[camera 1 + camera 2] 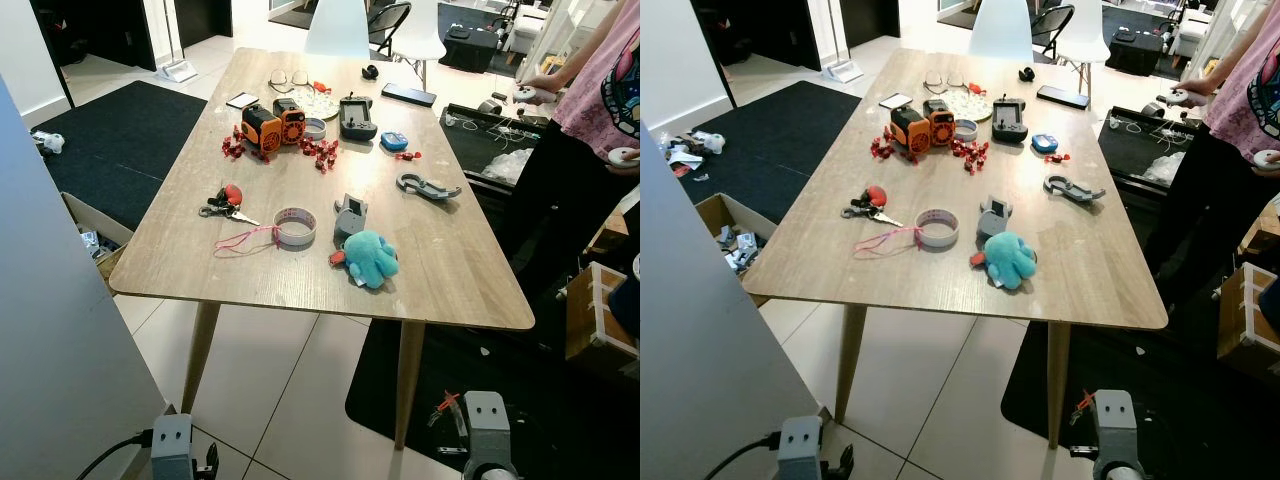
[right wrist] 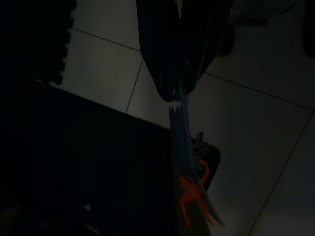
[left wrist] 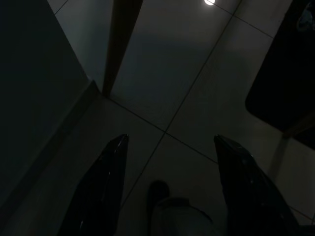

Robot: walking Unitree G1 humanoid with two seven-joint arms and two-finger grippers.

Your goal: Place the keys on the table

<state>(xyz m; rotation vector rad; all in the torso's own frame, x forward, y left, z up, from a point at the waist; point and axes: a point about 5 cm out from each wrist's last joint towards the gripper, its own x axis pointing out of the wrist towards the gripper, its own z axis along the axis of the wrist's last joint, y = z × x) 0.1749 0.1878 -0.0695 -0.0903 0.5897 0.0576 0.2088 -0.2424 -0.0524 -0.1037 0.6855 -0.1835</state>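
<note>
Right wrist view: our right gripper (image 2: 179, 73), fingers pinched on the keys (image 2: 189, 162), hung low; the table (image 1: 450, 270) stood ahead, above it. Left gripper (image 3: 170, 184) spread, idle.

Person (image 1: 590, 110) cropped by the frame edge.

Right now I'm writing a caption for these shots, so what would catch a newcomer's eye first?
A long wooden table strewn with small things: a teal plush toy near the front edge, and an orange gadget toward the far end. A bunch of keys with a red fob lies on the left side. The right pincer hangs low over the floor, shut on something thin with an orange strap.
</note>
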